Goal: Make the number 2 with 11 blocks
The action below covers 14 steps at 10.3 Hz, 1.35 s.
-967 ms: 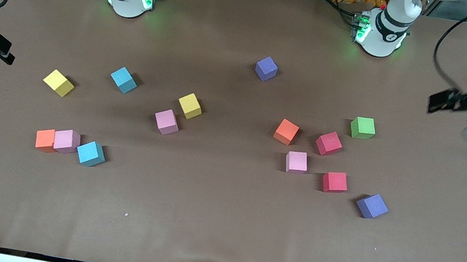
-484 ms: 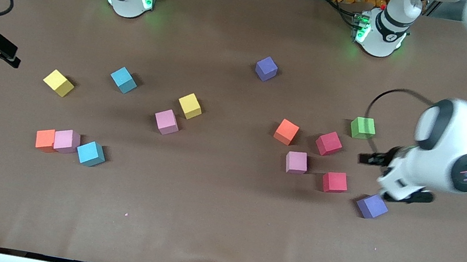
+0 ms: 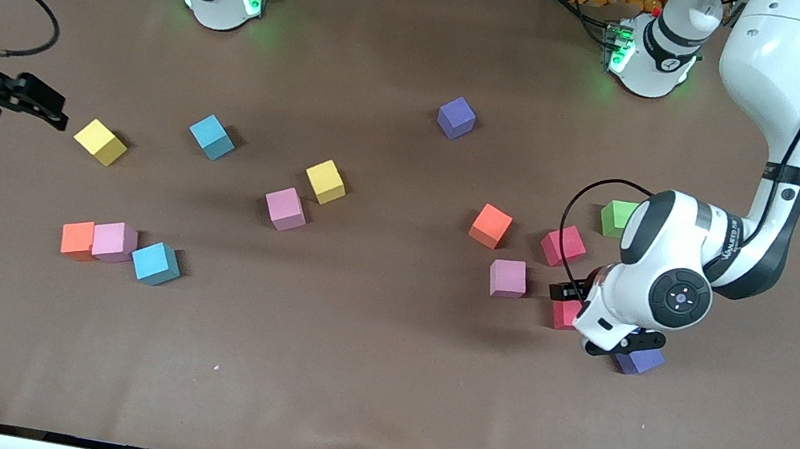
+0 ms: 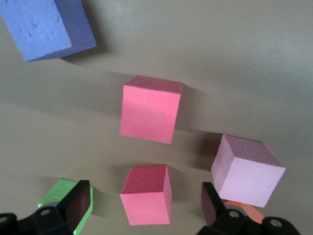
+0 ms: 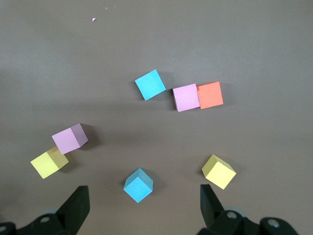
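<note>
Hovering left gripper (image 3: 599, 323), jaws wide apart, over matte red foam cube (image 3: 564, 314) toward the left arm's end of brown surface (image 3: 373, 383); centring before descending, avoiding neighbouring pink cube (image 3: 507, 277). Moving right gripper (image 3: 34, 101), jaws spread, near yellow cube (image 3: 99, 142).

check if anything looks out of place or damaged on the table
Nothing stands out. The blocks lie scattered and intact on the table, no digit begun. The open left gripper hangs over a red block; the open right gripper is beside a yellow block.
</note>
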Available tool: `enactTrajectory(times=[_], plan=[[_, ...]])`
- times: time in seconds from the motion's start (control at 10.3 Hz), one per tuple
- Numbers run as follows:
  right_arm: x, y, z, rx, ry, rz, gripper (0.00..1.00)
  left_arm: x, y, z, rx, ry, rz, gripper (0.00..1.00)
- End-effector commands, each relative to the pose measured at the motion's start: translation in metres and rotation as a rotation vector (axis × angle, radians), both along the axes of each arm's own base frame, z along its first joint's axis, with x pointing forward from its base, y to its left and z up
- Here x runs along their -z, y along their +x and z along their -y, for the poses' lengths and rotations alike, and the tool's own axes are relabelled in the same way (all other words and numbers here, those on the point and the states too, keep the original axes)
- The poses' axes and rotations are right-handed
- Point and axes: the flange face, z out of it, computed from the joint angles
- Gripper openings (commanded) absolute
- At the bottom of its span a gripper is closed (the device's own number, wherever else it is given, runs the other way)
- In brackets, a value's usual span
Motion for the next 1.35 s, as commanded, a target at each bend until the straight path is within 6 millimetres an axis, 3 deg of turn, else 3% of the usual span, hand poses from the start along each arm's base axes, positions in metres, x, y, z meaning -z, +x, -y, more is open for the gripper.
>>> enactTrajectory(times=[0.0, 0.19, 0.48, 0.77, 1.06, 1.26], plan=[[0.014, -0.008, -0.012, -0.012, 0.001, -0.004, 1.00, 0.003, -0.011, 0.000, -0.068, 0.001, -0.013, 1.00], [0.020, -0.020, -0.036, -0.053, 0.001, -0.010, 1.00, 0.012, -0.021, 0.004, -0.132, 0.009, 0.002, 1.00], [0.053, -0.063, -0.068, -0.074, 0.000, 0.044, 1.00, 0.031, -0.051, 0.005, -0.214, 0.011, 0.060, 1.00], [0.076, -0.084, -0.126, -0.061, -0.006, 0.024, 1.00, 0.051, -0.086, 0.012, -0.247, 0.011, 0.109, 1.00], [0.113, -0.102, -0.168, 0.017, -0.006, 0.033, 1.00, 0.063, -0.103, 0.008, -0.237, 0.028, 0.092, 1.00], [0.144, -0.112, -0.181, 0.016, 0.002, 0.055, 1.00, 0.069, -0.110, 0.012, -0.224, 0.034, 0.081, 1.00]])
